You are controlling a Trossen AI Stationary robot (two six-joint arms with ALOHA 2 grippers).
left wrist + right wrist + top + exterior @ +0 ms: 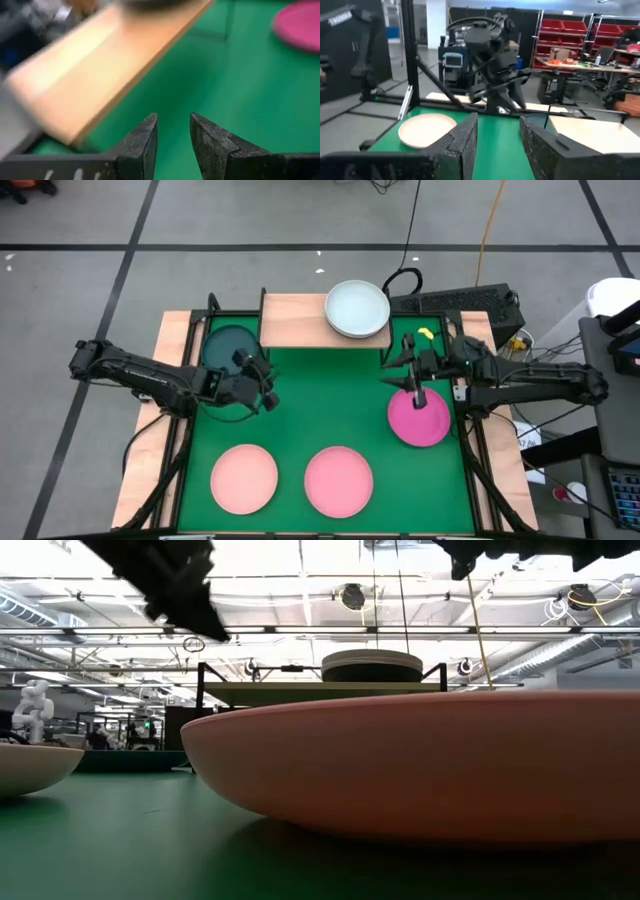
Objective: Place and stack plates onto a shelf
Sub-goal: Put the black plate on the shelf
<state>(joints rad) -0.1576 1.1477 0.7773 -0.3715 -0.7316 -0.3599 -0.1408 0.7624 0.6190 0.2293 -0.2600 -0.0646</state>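
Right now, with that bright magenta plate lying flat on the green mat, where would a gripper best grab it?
Probably by the rim. The magenta plate lies flat and shallow, so only its raised edge offers a lip for one finger above and one below. The right gripper hovers over its far edge, empty and open, so coming down from above on that side seems the shortest approach.

In the left wrist view the shelf [95, 65] is a blur, and the pale plate on it is cut off at the picture's edge. The magenta plate [300, 25] is cut off at the corner too.

In the low view a big pink plate [420, 765] fills the front and hides most of the surface behind it. Its right side runs out of the picture. Only bits of both arms show at the top.

From above, the left gripper [262, 392] hides part of the dark teal plate [225, 345].
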